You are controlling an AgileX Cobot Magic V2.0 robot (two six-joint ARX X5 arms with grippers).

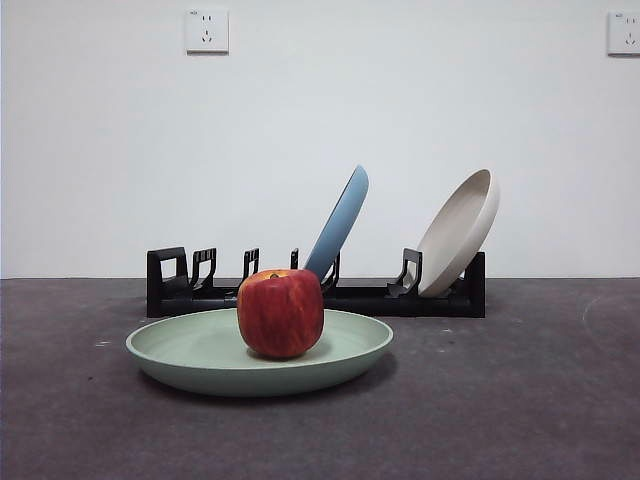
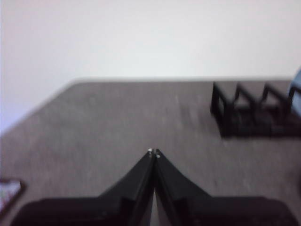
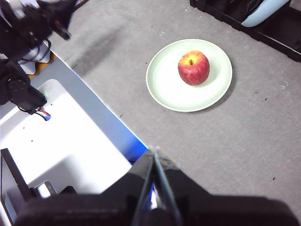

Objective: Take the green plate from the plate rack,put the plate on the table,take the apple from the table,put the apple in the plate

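Apple point(image 1: 280, 313): you see it upright in the green plate point(image 1: 345, 360), a little off centre, stem up. From the right wrist view it sits toward the side of the plate nearer the rack.
Green plate: it lies flat on the bench point(image 1: 520, 400), just in front of the plate rack point(image 1: 375, 297) and apart from it.
Plate rack: you find it along the back of the bench, near the wall point(image 1: 320, 140). Its slots at the left end stand vacant.
Light blue plate point(image 1: 338, 224): it leans on edge in a slot near the middle of the rack, tilted to the right.
Cream-white plate point(image 1: 460, 232): it leans on edge at the right end of the rack, tilted the same way.
Left gripper point(image 2: 154, 153): you see its fingers clenched, tips touching, with nothing between them. It hangs above bare bench, well apart from the rack's end.
Right gripper point(image 3: 154, 151): its fingers are likewise pressed together and hold nothing. It sits high over the bench edge, well apart from the plate and apple.
Front view: neither arm shows here.
Wall outlets point(image 1: 207, 31): you can note two on the wall, one upper left and one at the upper right corner.
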